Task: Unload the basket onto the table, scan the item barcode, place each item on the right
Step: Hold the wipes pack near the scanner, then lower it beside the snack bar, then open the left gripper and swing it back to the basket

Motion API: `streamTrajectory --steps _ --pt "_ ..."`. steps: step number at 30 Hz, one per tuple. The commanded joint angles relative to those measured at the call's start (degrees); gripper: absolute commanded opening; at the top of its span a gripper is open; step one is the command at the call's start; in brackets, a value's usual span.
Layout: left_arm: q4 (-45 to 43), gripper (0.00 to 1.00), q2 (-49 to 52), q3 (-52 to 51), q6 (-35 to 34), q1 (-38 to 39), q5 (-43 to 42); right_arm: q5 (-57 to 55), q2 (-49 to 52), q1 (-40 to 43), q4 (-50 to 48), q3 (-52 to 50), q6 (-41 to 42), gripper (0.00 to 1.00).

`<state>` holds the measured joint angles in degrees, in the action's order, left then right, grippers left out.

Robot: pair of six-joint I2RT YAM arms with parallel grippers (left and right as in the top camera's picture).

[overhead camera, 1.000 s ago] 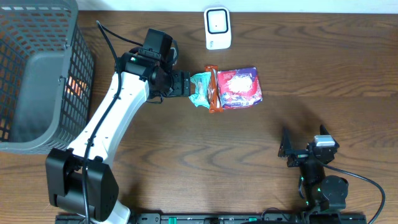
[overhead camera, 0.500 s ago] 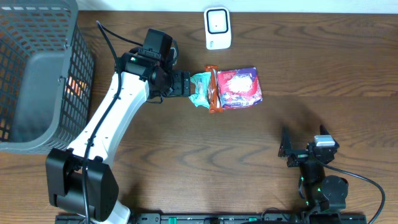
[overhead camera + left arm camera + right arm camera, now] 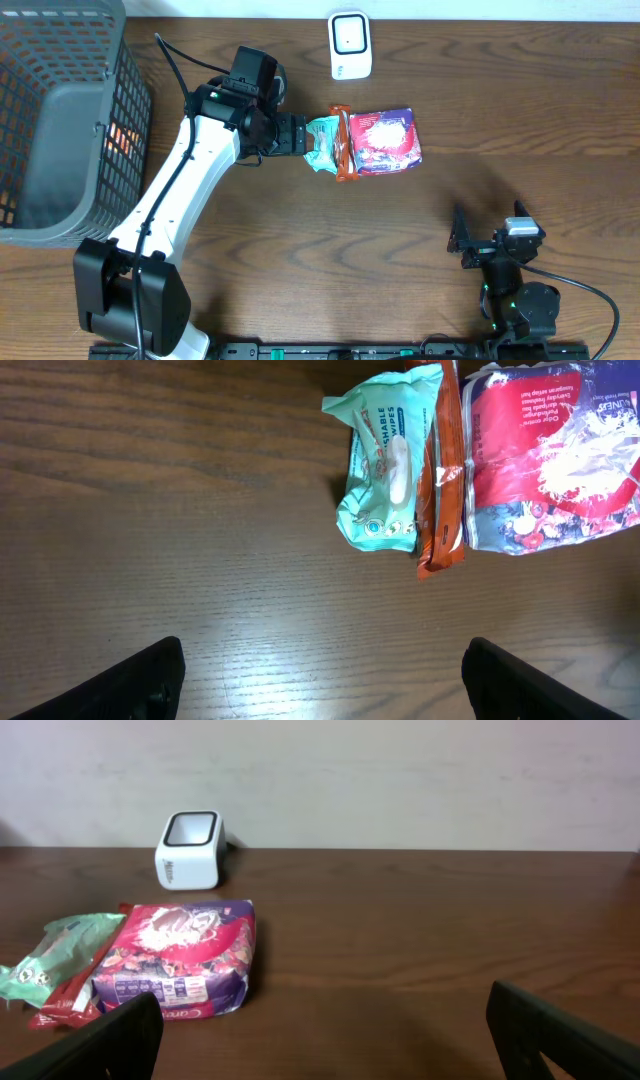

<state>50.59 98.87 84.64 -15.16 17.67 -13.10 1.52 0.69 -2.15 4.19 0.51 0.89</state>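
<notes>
On the bench near the scanner point(image 3: 350, 44), the teal wipes pack point(image 3: 385, 460) lies against an orange packet point(image 3: 440, 480), with a purple bag point(image 3: 385, 141) beyond. The left wrist view best shows the pack's print, and its barcode cannot be made out. The left gripper point(image 3: 320, 680) stands wide near it, holding nothing. The right gripper point(image 3: 320, 1040) is wide and well apart.

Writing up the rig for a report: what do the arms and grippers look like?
The left arm has white links, black joints and a black cable; the left gripper is black. The right arm is black with a pale wrist module; the right gripper is black.
</notes>
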Motion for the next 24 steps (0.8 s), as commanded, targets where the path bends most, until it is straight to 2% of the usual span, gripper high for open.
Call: streamTrajectory --steps 1,22,24 --pt "0.1 0.88 -0.8 0.5 0.5 -0.3 1.0 0.1 -0.3 0.3 0.1 -0.2 0.8 0.99" --pt "-1.1 0.89 -0.9 0.5 0.5 -0.6 1.0 0.1 -0.3 0.3 0.1 -0.2 0.8 0.99" --pt "-1.9 0.94 -1.0 0.5 0.5 -1.2 1.0 0.1 -0.3 0.3 0.1 -0.2 0.8 0.99"
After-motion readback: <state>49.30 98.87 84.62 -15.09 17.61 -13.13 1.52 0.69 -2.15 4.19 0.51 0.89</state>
